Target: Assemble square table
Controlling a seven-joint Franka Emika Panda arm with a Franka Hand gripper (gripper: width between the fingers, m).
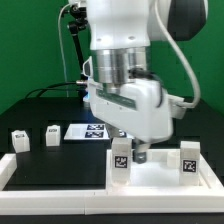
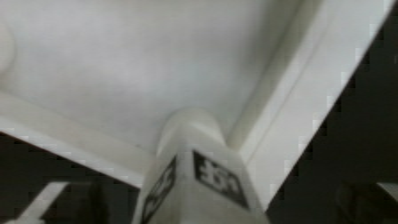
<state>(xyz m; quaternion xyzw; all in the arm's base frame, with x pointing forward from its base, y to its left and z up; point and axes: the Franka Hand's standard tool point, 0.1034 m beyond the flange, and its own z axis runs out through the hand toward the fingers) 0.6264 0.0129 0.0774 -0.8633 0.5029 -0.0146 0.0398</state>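
The white square tabletop (image 1: 160,172) lies at the front on the exterior view's right, raised edges up. A tagged white leg (image 1: 120,158) stands upright at its near-left corner, and a second leg (image 1: 188,158) stands at its right side. My gripper (image 1: 131,151) hangs over the first leg with a dark finger (image 1: 141,152) just beside it. In the wrist view the leg (image 2: 192,165) runs up between my fingers, its far end on the tabletop (image 2: 143,70) by a raised edge. My gripper (image 2: 214,208) looks open, with the fingers set wide of the leg.
Two loose tagged legs (image 1: 18,140) (image 1: 52,133) lie on the black table at the exterior view's left. The marker board (image 1: 88,132) lies behind them, partly hidden by the arm. Long white border rails (image 1: 50,185) run along the front and left.
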